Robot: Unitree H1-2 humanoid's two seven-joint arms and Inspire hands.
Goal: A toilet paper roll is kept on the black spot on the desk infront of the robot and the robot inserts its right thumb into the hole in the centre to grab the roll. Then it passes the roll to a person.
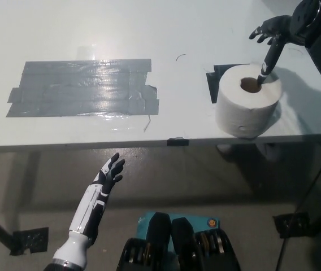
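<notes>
A white toilet paper roll (247, 107) stands upright near the table's front edge, covering most of a black spot (214, 81). Its centre hole faces up. My black right hand (272, 38) hovers just behind and above the roll, fingers spread apart. Its thumb points down at the far rim of the hole, the tip at the roll's top surface. The hand holds nothing. My white left hand (108, 172) hangs below the table's front edge at the lower left, fingers apart and empty.
A large patch of grey tape (84, 87) covers the white table (149, 34) at the left. The table's front edge (92, 144) runs across the middle. Floor and dark stand legs (296, 223) lie below.
</notes>
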